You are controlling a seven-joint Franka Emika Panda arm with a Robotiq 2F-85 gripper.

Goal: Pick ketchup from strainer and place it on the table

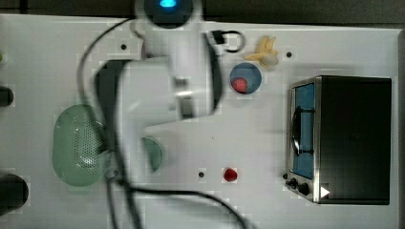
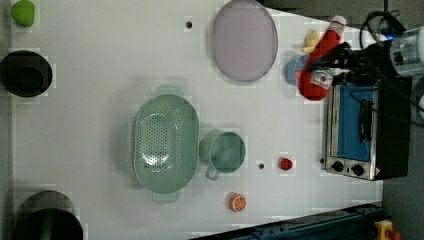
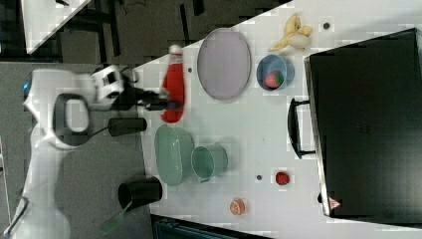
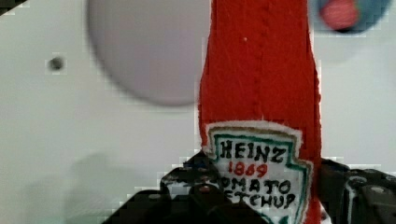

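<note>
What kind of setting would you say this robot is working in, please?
Probably a lab bench dressed as a toy kitchen: a white table with mounting holes, a small toaster oven, and play food such as a felt ketchup bottle and a peeled banana.

top view looked straight down on table (image 1: 267, 143), left and right views sat high and oblique, both shared strainer (image 2: 165, 145), wrist view close behind ketchup (image 4: 261, 84)

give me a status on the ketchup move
Pincer shut on ketchup, bottle off the table. Strainer empty. Plate and blue bowl near.
</note>
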